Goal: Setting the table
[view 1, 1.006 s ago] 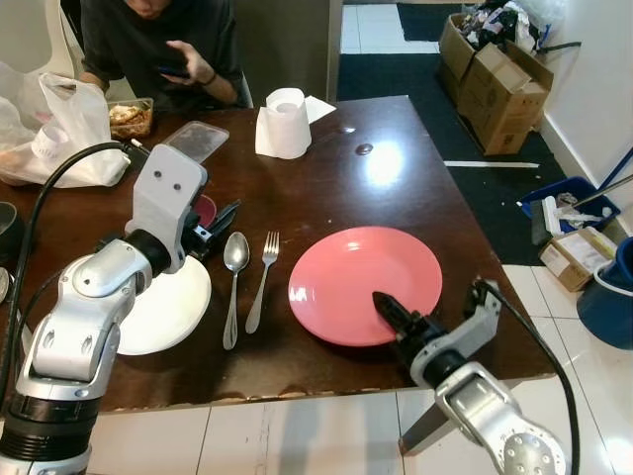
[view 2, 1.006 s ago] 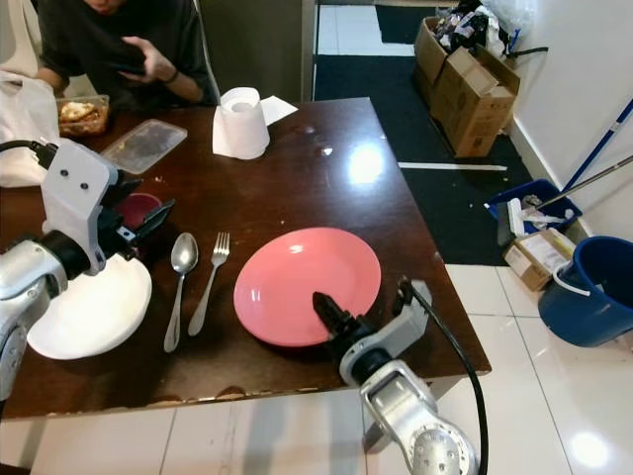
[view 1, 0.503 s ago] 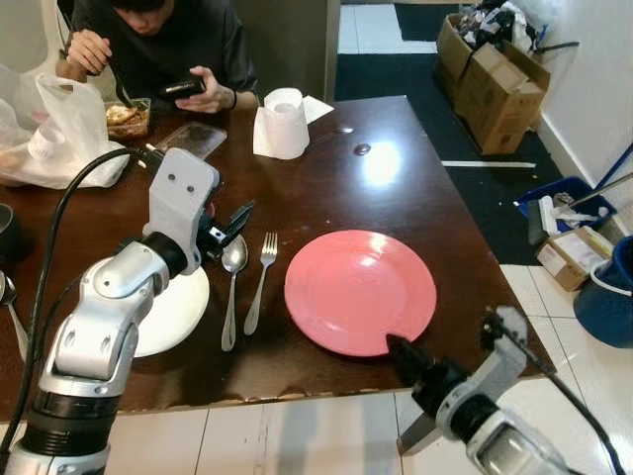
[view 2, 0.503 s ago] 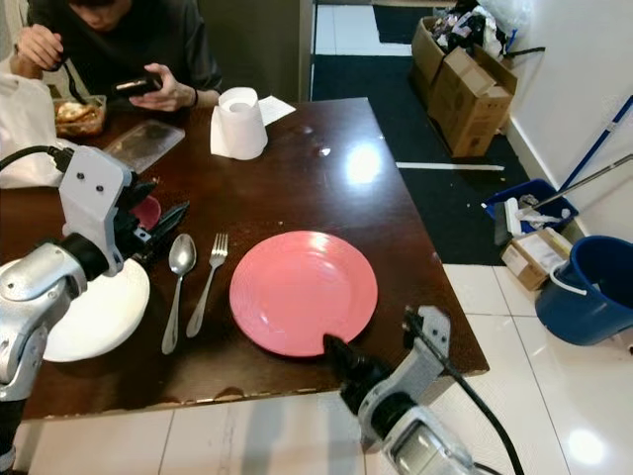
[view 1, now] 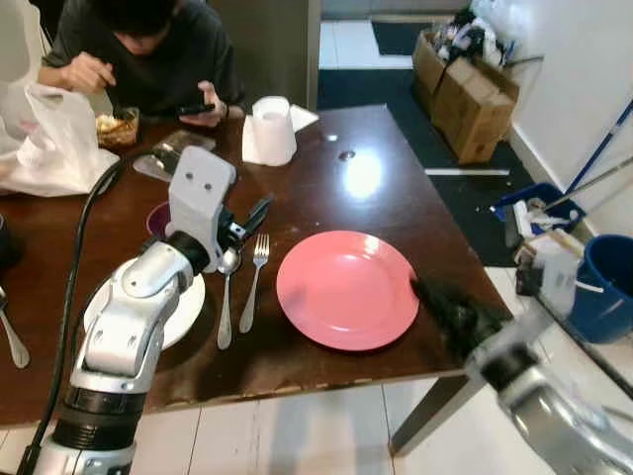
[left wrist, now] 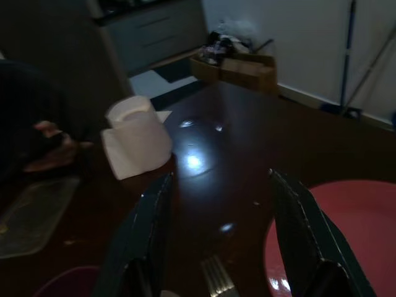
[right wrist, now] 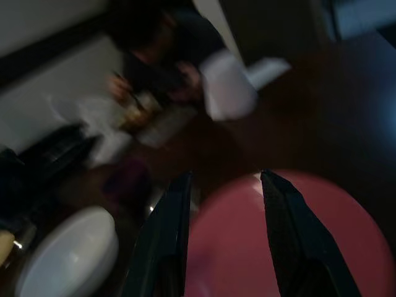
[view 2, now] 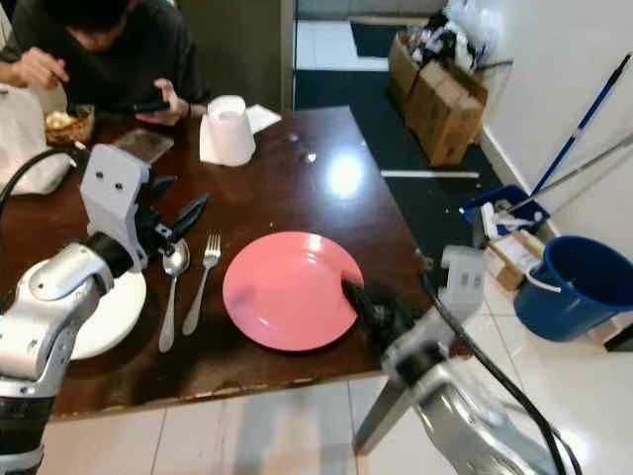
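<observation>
pink plate [view 1: 346, 288] – fork [view 1: 250, 282], spoon [view 1: 226, 294] beside

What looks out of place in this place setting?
The spoon and fork lie side by side left of the pink plate, and the white plate sits off to the left under the left end effector. No spills or damage visible.

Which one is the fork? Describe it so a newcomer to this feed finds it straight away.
Start at the big pink plate near the front edge of the dark wooden table. Just to the robot's left of it lie two silver utensils side by side. The fork is the one nearer the plate, with tines; the spoon beside it has a round bowl.
</observation>
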Tool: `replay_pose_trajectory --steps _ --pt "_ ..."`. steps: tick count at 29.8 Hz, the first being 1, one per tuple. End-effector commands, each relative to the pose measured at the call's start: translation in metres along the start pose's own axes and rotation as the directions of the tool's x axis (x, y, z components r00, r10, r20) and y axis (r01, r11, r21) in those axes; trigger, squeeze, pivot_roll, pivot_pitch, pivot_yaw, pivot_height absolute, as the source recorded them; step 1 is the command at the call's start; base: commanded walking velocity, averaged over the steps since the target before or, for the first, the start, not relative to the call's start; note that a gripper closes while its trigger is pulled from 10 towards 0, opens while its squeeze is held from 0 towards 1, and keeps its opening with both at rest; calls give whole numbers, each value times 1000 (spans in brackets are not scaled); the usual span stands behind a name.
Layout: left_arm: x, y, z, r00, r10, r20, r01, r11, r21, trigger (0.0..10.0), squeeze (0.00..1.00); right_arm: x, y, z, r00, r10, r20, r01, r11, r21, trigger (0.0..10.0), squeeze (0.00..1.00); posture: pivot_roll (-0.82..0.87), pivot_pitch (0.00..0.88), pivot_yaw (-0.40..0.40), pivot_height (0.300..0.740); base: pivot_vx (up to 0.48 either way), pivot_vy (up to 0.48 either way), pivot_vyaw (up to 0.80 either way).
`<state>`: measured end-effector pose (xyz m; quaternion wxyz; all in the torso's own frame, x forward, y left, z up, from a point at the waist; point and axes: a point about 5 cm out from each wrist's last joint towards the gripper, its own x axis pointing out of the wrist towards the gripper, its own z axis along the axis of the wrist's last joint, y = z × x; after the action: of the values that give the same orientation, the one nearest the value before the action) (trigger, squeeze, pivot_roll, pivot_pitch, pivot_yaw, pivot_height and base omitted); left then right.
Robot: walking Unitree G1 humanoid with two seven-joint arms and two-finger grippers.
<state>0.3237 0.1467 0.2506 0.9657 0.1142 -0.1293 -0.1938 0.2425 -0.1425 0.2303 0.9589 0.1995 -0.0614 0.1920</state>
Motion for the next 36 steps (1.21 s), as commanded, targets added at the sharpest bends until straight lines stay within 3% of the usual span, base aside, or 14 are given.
replay_pose_trajectory --steps 1,10,13,17,29,36 --pt "0 8 0 998 55 -3 -55 998 -25 10000 0 6 3 1 999 -15 33 16 999 -32 10000 0 -47 35 116 740 0 0 0" --pt "-2 18 4 975 220 -4 -220 974 -61 10000 0 25 -7 -6 988 -110 111 120 989 -86 10000 0 63 32 109 740 0 0 0" --pt "-7 12 4 976 219 6 -219 976 -19 10000 0 31 -12 -6 983 -130 131 147 981 -127 10000 0 82 30 90 740 0 0 0" --pt "-9 11 3 971 237 6 -237 971 -31 10000 0 37 -16 -6 977 -160 139 178 976 -128 10000 0 82 28 83 740 0 0 0" --pt "0 7 22 969 232 86 -234 972 10 10000 0 48 -18 -11 968 -174 183 201 969 -145 10000 0 104 4 88 740 0 0 0" --pt "1 7 24 968 236 88 -238 971 10 10000 0 53 -19 -12 967 -168 190 197 969 -150 10000 0 111 6 79 740 0 0 0"
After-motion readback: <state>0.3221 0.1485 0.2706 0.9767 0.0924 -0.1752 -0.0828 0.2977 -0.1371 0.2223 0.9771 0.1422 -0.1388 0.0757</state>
